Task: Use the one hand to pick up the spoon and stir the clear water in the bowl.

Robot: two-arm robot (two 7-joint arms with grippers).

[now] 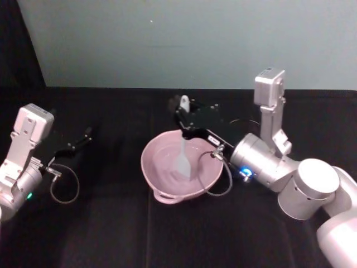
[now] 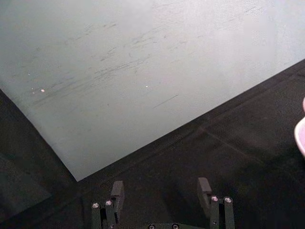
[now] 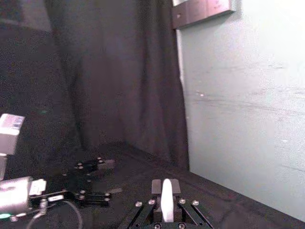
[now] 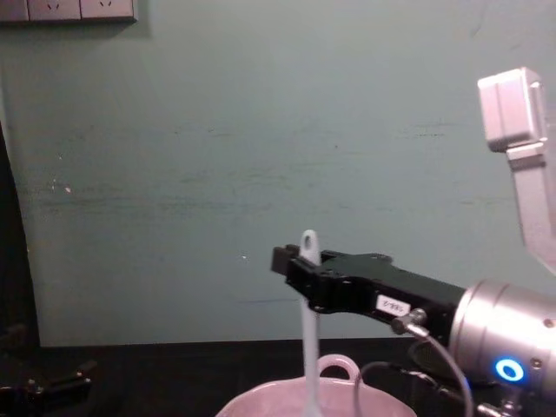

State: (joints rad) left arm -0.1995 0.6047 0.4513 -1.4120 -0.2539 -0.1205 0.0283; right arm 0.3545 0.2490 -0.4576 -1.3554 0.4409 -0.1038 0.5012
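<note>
The stirring step was in hand. The right gripper [image 1: 184, 115] hung over the far rim of the pink bowl [image 1: 149, 170], its jaws clamped on the upper handle of the white plastic spoon [image 1: 184, 159]. In the chest view the spoon [image 4: 308, 300] stood close to upright. Its holed end poked up just above the gripper [image 4: 294, 261], and its shaft ran down into the bowl [image 4: 261, 403]. From the head view the flat oval head sat inside the bowl, near the middle of the basin and a little toward the right gripper's side. The clear water could not be told apart from the glossy inside, so whether the head was under the surface or touching the bottom could not be judged. The right wrist view showed the handle [image 3: 166, 200] pinched between the two closed fingers [image 3: 157, 187].

The left gripper [image 1: 78, 141] was parked well apart from the bowl on the robot's left, low over the black cloth-covered table [image 1: 111, 229]. Its fingers [image 2: 117, 191] stood apart with nothing between them.

The next move probably called for sweeping the spoon head round inside the basin. The grip would need to stay firm and the handle near upright, so that the shaft stayed off the wavy rim and the bowl was not pushed or tipped.
</note>
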